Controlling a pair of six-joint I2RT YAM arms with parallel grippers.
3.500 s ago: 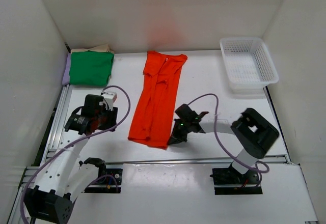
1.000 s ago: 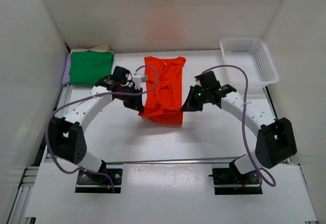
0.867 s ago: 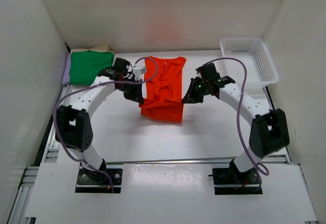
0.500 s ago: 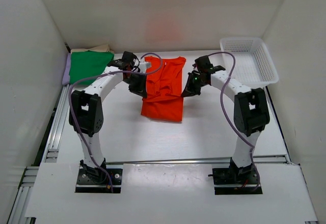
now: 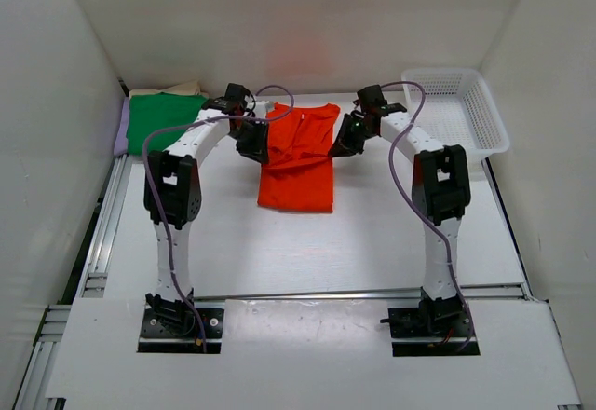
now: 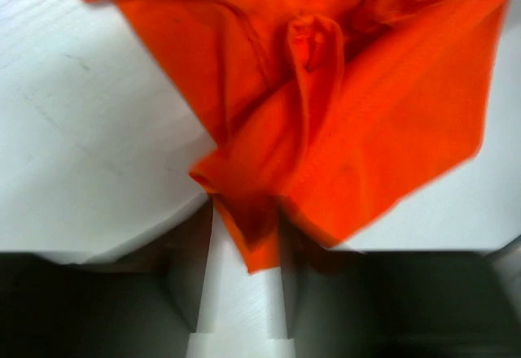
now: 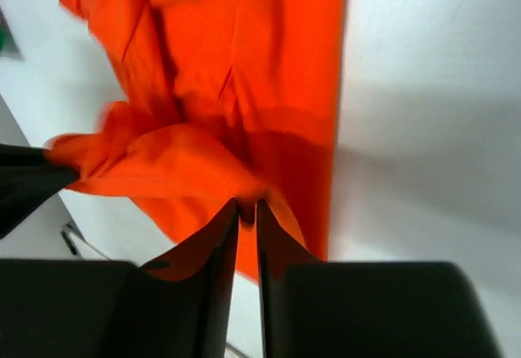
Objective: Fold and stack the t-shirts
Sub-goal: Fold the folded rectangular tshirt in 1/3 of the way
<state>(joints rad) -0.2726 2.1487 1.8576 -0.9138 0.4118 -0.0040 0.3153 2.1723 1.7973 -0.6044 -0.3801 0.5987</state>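
Left fingers: seen parted in the left wrist view. A pointed corner of orange cloth is hung into the gap and bare table is shown through the rest of it, so the cloth is taken as released.
Right fingers: held apart by a narrow slit through which pale table is seen. Cloth is met just past the tips and is not clamped between them, so it is taken as released.
Left gripper: set at the orange shirt's edge farthest from the basket.
Right gripper: set at the shirt's edge nearest the basket.
Orange shirt: laid flat on the table, left of the basket and well apart from it. It is folded into a doubled oblong of soft, matt cloth. The far half is creased and bunched and the near half is smoother, ended by a straight edge.
Green shirt: folded to a smooth, nearly square pad. It is placed far left of the basket, beyond the orange shirt, on top of a stack.
Beige shirt: only a thin strip is shown at the stack's far edge, under the green.
Lilac shirt: only a narrow band is shown at the stack's side farthest from the basket, under the green.
Basket: white plastic mesh, rectangular, with flared walls and a rolled rim. It is stood at the table's far right corner.
Table: white, flat and matt, closed in by plain white walls.
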